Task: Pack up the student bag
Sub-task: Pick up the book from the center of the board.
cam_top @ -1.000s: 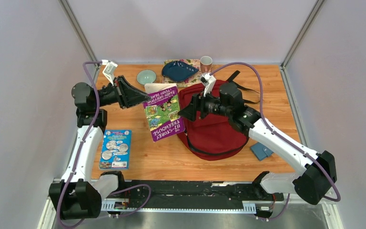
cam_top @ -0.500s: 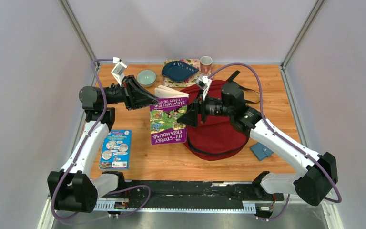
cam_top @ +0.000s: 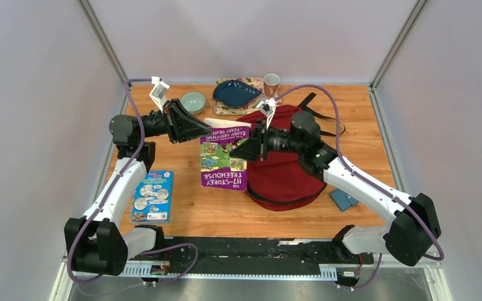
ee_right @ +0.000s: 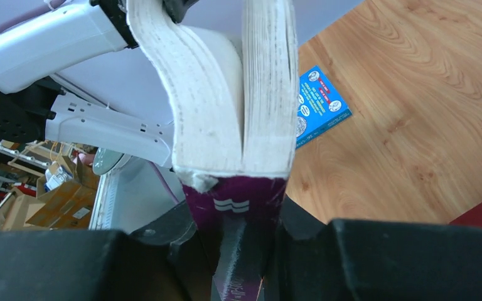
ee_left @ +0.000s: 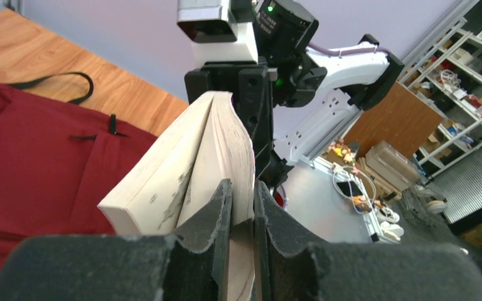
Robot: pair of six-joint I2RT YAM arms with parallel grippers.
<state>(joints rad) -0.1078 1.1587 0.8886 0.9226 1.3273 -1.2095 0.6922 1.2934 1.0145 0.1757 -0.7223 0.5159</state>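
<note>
Orange wood table (cam_top: 226, 210) fills the overhead view, with grey walls around it. At 3 o'clock from centre the student bag (cam_top: 287, 179) lies flat. Its long axis runs 12 to 6, with the rounded end at 6 toward my bases and the black straps trailing off at 1 o'clock. Between my arms a purple book (cam_top: 224, 164) hangs at the bag's 9 o'clock edge, its title end pointing to 6. My left gripper (cam_top: 208, 133) pinches its far end from 9 o'clock, and my right gripper (cam_top: 238, 153) grips it from 3 o'clock. A blue booklet (cam_top: 152, 195) lies at 8 o'clock and a blue wallet (cam_top: 344, 199) at 4 o'clock beside the bag.

From my left wrist, the fingers (ee_left: 216, 210) are nearly closed, with a thin sheaf of pages between them. The bag's red cloth spreads at 9 o'clock.

From my right wrist, the fingers (ee_right: 301, 229) are clamped on the book's purple cover at the spine, and the pages fan upward. The booklet shows at 2 o'clock and a red corner of the bag at 4.
</note>
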